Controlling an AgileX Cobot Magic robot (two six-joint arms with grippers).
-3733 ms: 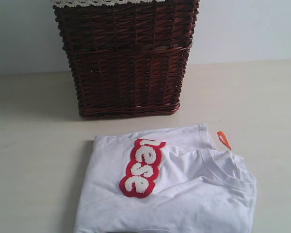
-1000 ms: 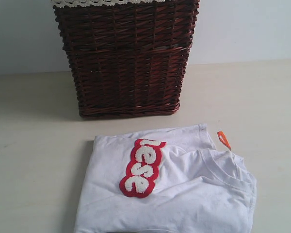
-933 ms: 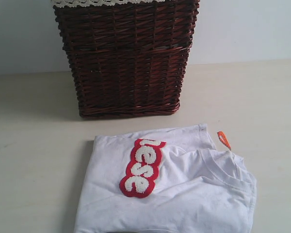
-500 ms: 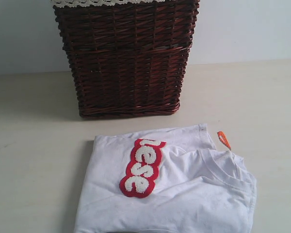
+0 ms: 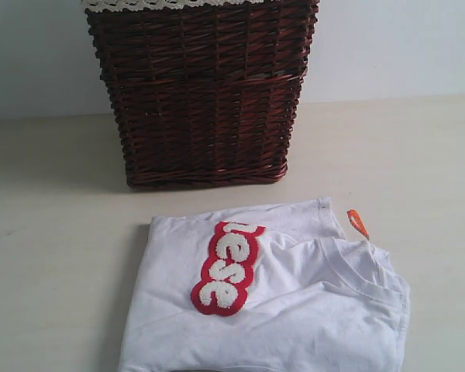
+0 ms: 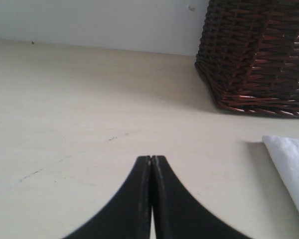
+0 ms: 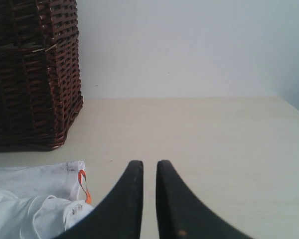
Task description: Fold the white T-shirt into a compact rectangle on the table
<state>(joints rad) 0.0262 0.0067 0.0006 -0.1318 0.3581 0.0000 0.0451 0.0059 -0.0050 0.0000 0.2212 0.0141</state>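
The white T-shirt [image 5: 287,318] lies folded on the table [image 5: 54,256] at the front, its red patch [image 5: 226,267] of fuzzy white letters facing up. Its ribbed neck [image 5: 356,271] is on the right, and the orange tag [image 5: 358,223] sticks out at the far right corner. Neither gripper shows in the exterior view. My left gripper [image 6: 151,158] is shut with nothing in it, well above bare table, with the shirt's corner [image 6: 291,164] off to one side. My right gripper [image 7: 149,163] stands a narrow gap open and empty, beside the shirt [image 7: 35,199] and tag [image 7: 82,185].
A tall dark wicker basket [image 5: 201,93] with cream lace trim stands behind the shirt against the pale wall. It also fills a corner of the left wrist view [image 6: 259,50] and the right wrist view [image 7: 30,74].
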